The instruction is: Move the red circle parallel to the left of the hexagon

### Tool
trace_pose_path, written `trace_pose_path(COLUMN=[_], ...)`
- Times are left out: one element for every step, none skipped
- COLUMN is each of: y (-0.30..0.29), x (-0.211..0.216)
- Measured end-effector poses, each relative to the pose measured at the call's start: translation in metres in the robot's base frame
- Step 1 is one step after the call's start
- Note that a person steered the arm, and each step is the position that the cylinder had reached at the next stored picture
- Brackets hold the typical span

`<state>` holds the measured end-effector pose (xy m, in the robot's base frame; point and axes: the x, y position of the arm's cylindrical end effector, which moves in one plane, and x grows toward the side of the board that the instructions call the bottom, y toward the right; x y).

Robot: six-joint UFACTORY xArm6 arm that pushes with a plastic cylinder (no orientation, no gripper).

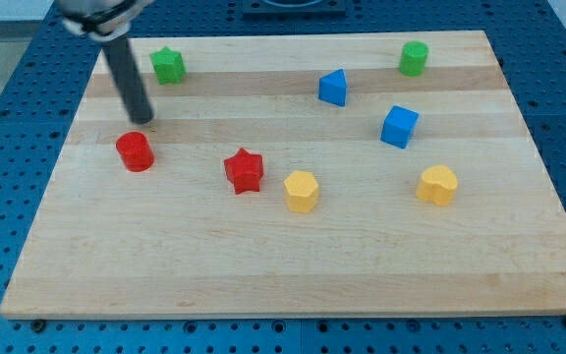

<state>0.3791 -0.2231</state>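
The red circle [136, 151] is a short red cylinder on the left side of the wooden board [293, 265]. The yellow hexagon [302, 191] sits near the board's middle, lower and well to the right of the red circle. A red star [245, 170] lies between them, just left of the hexagon. My tip [143, 119] is the end of a dark rod, just above the red circle in the view, a small gap apart from it.
A green star [169, 65] is at the top left, a green cylinder [414, 58] at the top right. A blue wedge-like block [333, 88] and a blue cube [399, 126] sit right of centre. A yellow heart-like block [438, 184] is at the right.
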Motion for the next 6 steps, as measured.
trace_pose_path(y=[-0.016,-0.014,0.009,0.017,-0.015,-0.019], x=[0.039,0.011,0.015,0.063,0.125,0.112])
